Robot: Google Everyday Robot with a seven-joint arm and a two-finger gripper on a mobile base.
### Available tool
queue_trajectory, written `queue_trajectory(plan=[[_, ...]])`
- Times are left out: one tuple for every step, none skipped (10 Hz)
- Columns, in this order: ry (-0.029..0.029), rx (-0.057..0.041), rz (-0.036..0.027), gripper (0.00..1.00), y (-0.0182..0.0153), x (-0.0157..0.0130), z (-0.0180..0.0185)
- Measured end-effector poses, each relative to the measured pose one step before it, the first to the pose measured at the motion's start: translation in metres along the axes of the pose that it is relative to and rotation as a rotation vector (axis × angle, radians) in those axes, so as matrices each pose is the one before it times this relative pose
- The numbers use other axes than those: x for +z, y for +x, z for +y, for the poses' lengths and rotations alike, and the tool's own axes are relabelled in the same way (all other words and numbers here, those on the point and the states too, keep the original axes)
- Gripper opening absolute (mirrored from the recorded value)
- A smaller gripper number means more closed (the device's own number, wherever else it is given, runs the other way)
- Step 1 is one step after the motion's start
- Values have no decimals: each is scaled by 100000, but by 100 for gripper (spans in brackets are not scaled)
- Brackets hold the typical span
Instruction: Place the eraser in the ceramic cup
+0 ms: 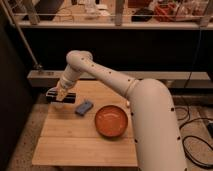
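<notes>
My gripper point(61, 95) hangs left of orange bowl point(111, 120), over far-left part of wooden table point(70, 145), fingers pressed together. Blue-grey eraser point(84, 107) flat just left of bowl, apart from gripper. My arm point(145, 115) hides table right of bowl. Dark shape at fingertips unclear.

A: Where's the gripper point(61, 93)?
B: Closed, raised, a dark oblong shape at the fingers, above wooden table's point(75, 145) back-left part.
A: Other items?
B: Small blue object point(84, 107) mid-table, near the orange bowl point(111, 121), not touching.
</notes>
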Motion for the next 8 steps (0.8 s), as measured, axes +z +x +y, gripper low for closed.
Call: queue_trajectory(plan=[[50,154,-197,3,14,28,-56],[130,58,-279,3,-65,2,-53],[62,30,-423,3,-88,89,-111],[48,-50,-297,3,-140,84,-87],[-3,-20,-181,3,-68,107,-82],[-35,-83,-189,3,-88,98,-36],[153,96,-368,3,-14,-13,-82],[148,127,-323,3,-6,-14,-78]])
